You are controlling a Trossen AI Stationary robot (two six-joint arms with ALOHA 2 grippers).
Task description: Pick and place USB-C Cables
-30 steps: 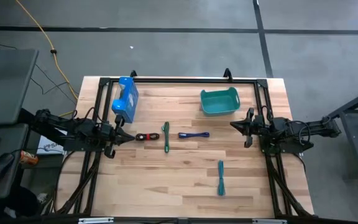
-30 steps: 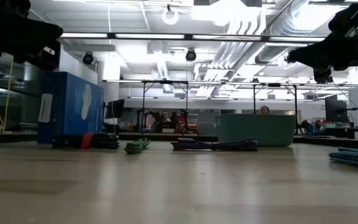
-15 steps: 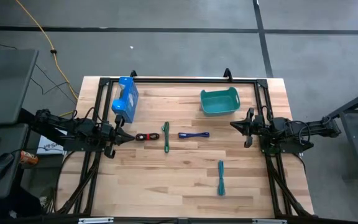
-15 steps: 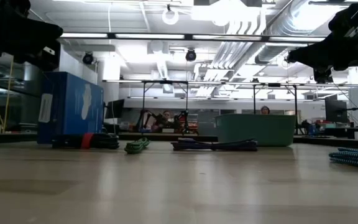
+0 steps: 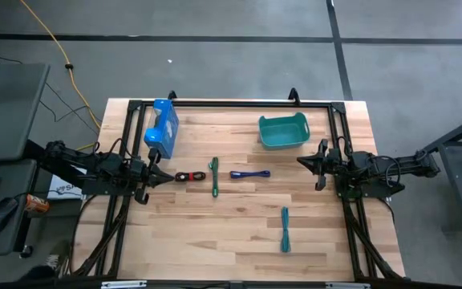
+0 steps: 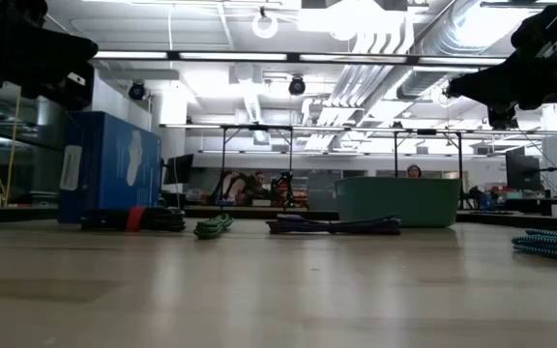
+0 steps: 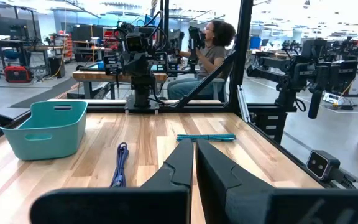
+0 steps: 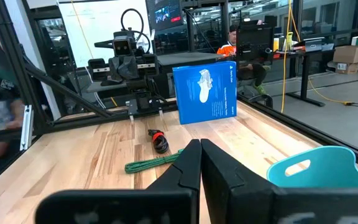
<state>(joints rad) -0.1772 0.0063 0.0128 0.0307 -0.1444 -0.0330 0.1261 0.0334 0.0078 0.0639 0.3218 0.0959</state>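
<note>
Overhead, the wooden bench (image 5: pixel 239 217) carries four cable bundles. The red-and-black cable (image 5: pixel 187 177) lies at 9 o'clock from the bench's middle, just beside the left gripper (image 5: pixel 164 177), whose fingers are pressed together on nothing. The green cable (image 5: pixel 214 175) lies next to it, the dark blue cable (image 5: pixel 249 173) just past that, and the teal cable (image 5: pixel 285 229) sits well apart toward 5 o'clock. A teal plastic bin (image 5: pixel 283 132) stands at 1 o'clock, a bright blue box (image 5: pixel 163 128) at 10 o'clock. The right gripper (image 5: pixel 301 161) waits at 3 o'clock — also closed and empty.

At bench level, the blue box (image 6: pixel 107 170) stands upright behind the red-and-black cable (image 6: pixel 133 219); green (image 6: pixel 213 227) and dark blue (image 6: pixel 335 225) bundles lie before the bin (image 6: pixel 397 201), with the teal bundle (image 6: pixel 553 245) at the right edge.

From the left wrist, the closed gripper (image 7: pixel 194 163) faces the dark blue cable (image 7: pixel 120 165), the teal cable (image 7: pixel 206 137) and the bin (image 7: pixel 47 129); a person (image 7: pixel 211 51) sits beyond the bench.

From the right wrist, the shut gripper (image 8: pixel 200 163) faces the green cable (image 8: pixel 151 163), the red-and-black one (image 8: pixel 158 140) and the box (image 8: pixel 205 93).
</note>
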